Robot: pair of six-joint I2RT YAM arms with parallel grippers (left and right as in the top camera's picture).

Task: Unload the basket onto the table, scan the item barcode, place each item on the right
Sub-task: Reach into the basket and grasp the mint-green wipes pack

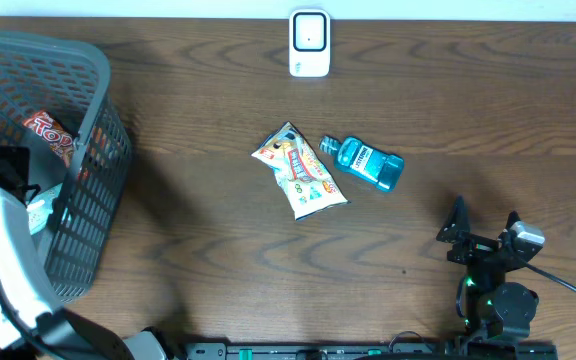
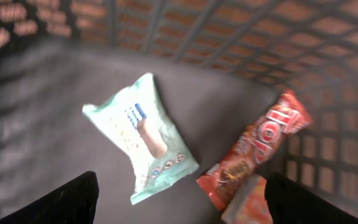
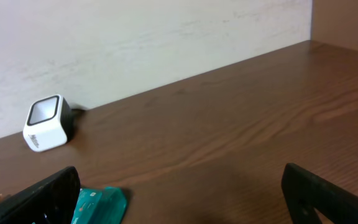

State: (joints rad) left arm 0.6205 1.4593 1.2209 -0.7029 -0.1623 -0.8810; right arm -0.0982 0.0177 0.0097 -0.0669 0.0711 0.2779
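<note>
Overhead top-down, wrists close — scanner [image 1: 309, 43] shared

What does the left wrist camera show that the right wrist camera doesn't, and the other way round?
Only the left wrist view: the inside of a dark basket, with a mint-green packet and a red snack packet lying on its floor.

Only the right wrist view: the wooden table, a white scanner by the far wall, and part of a teal bottle at the bottom edge.

Shared: no object. Each shows its own arm's tip, the left end effector and the right end effector, dark fingers spread wide, holding nothing.
</note>
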